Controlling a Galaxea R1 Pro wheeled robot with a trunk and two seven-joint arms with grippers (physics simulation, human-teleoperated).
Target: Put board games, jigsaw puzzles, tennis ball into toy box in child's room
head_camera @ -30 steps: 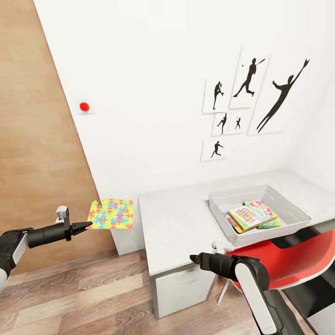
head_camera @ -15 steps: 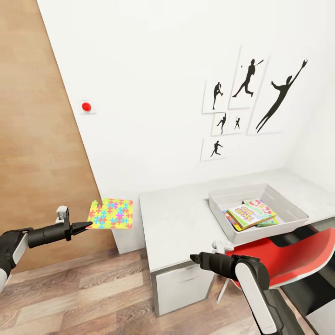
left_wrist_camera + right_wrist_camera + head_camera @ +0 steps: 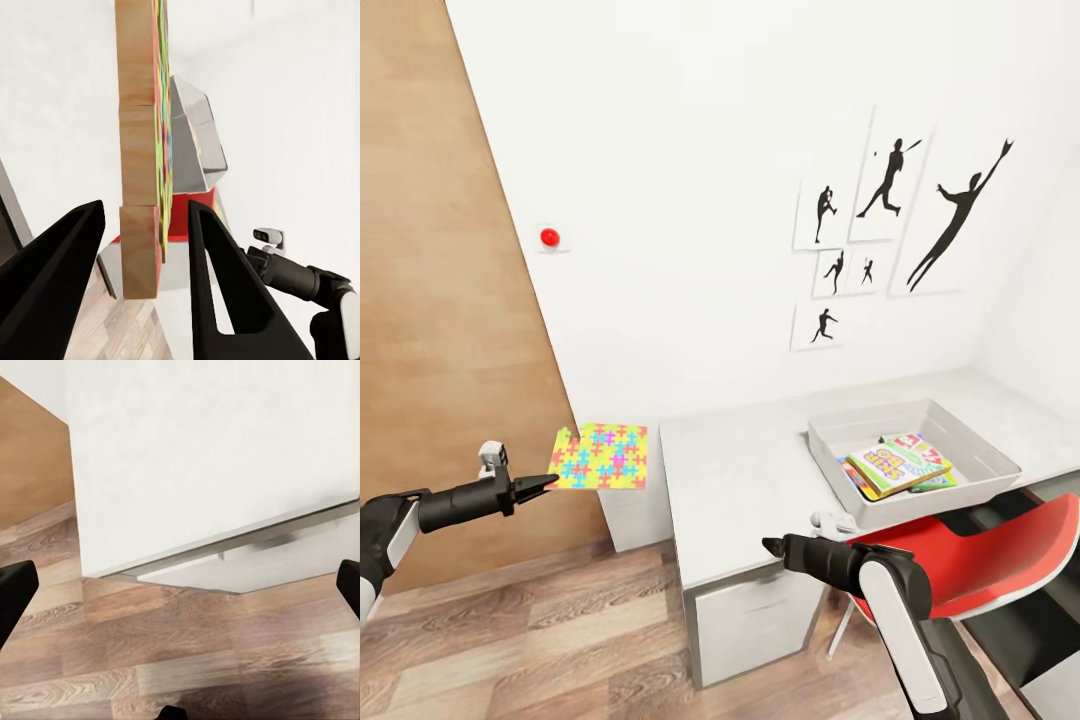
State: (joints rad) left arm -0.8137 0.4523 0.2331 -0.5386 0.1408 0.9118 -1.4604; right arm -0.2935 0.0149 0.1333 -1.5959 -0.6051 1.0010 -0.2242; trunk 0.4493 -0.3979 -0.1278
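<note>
My left gripper (image 3: 546,484) pinches a jigsaw puzzle (image 3: 601,457) by its edge, held level left of the table (image 3: 745,480); wrist cam sees it edge-on. Right gripper (image 3: 772,546) fingers spread wide, tips showing at both side edges in wrist cam; board games (image 3: 893,464) overlap in toy box (image 3: 990,452), can't count them.

Big letters show on the yellow-green board game (image 3: 890,467) in the toy box (image 3: 970,438), lower right of the head view (too small to read).

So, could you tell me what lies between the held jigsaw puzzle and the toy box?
In the head view, bare table top separates the jigsaw puzzle from the toy box.
</note>
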